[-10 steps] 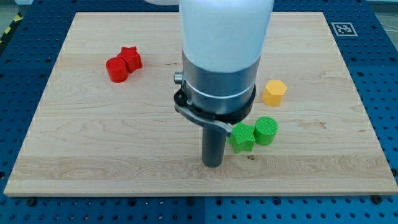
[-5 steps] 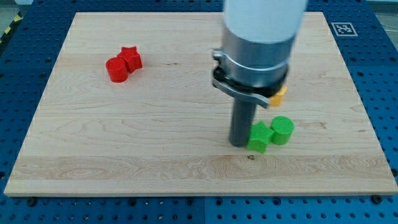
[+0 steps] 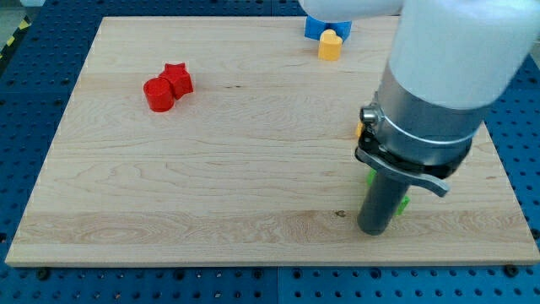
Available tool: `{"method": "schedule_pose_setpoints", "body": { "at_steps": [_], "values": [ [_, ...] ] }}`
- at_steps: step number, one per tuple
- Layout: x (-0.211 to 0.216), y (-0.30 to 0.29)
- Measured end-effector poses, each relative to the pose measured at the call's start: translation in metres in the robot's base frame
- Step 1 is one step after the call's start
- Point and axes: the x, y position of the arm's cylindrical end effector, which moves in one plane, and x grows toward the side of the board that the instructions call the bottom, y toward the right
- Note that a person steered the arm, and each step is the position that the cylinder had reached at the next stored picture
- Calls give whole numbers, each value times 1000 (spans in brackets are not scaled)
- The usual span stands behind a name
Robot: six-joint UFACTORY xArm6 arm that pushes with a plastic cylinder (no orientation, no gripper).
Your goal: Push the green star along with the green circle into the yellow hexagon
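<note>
The arm's big white and grey body hides most of the task stuff. Only scraps of green show: a sliver at the rod's left edge and a bit poking out at its right. I can't tell which is the green star and which the green circle. The yellow hexagon is just a tiny orange-yellow speck at the left edge of the grey collar, above the green bits.

There's no pincer here, so nothing is open, closed or gripped. My tip sits on the wooden board, touching or just beside the green scraps, slightly below them.

Far to the tip's upper left, a red cylinder and red star touch. At the top edge, a yellow heart-like block sits against a blue block, which is half hidden.
</note>
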Motion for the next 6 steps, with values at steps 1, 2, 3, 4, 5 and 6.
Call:
{"method": "schedule_pose_setpoints", "body": {
  "at_steps": [1,2,3,4,5,6],
  "values": [
    [7,0],
    [8,0],
    [-8,-11],
    [-34,-24],
    [-49,-23],
    [-42,-7]
  ]
}}
